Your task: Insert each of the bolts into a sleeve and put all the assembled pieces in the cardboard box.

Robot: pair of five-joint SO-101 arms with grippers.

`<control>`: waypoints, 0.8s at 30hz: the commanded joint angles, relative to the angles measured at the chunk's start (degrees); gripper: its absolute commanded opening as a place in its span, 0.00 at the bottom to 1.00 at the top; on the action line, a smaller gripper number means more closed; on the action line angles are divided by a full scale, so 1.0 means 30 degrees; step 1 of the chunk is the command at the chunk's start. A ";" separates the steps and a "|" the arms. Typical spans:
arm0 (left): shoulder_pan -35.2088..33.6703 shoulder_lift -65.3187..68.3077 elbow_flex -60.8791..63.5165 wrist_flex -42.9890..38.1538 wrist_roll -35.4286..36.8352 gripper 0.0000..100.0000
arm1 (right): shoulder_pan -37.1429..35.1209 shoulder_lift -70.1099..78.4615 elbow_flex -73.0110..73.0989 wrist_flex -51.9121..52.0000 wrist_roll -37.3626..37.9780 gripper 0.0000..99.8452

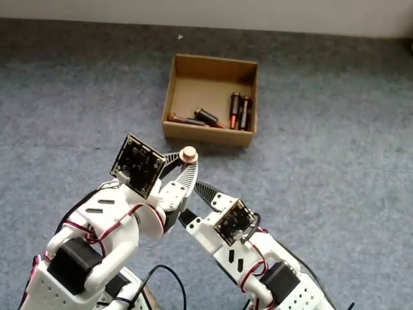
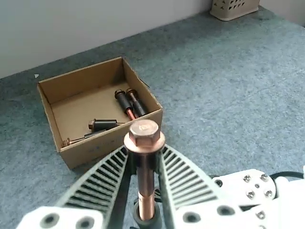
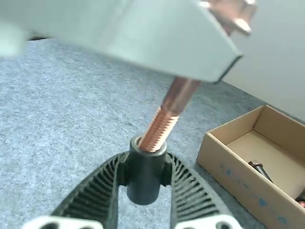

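left jaws tight on bolt (image 2: 145, 167), right jaws tight on sleeve (image 3: 143, 174) (bolt tip inside)

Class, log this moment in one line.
left gripper: shut on bolt | right gripper: shut on sleeve | bolt tip in sleeve | cardboard box: four pieces inside

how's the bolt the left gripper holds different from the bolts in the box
The held bolt stands upright, clamped in the left gripper; the boxed bolts lie flat on the floor of the cardboard box. The held bolt has a mostly bare shank, only its tip at the mouth of the sleeve in the right gripper; the boxed bolts wear black sleeves. Both are copper-coloured.
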 commanded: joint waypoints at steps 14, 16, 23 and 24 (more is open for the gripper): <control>0.0103 -0.0220 -0.0073 0.1436 -0.2110 0.01 | 0.1421 -0.0366 0.2037 -0.0571 0.0117 0.00; 0.0103 -0.0220 -0.0161 0.1641 -0.2110 0.01 | 0.1451 -0.0366 0.2066 -0.0571 0.0117 0.00; -0.0982 -0.1597 -0.0044 0.1700 -0.2110 0.01 | 0.1538 -0.0366 0.2066 -0.0542 0.0117 0.00; -0.1128 -0.2007 -0.0015 0.1700 -0.2110 0.01 | 0.1538 -0.0366 0.2066 -0.0542 0.0117 0.00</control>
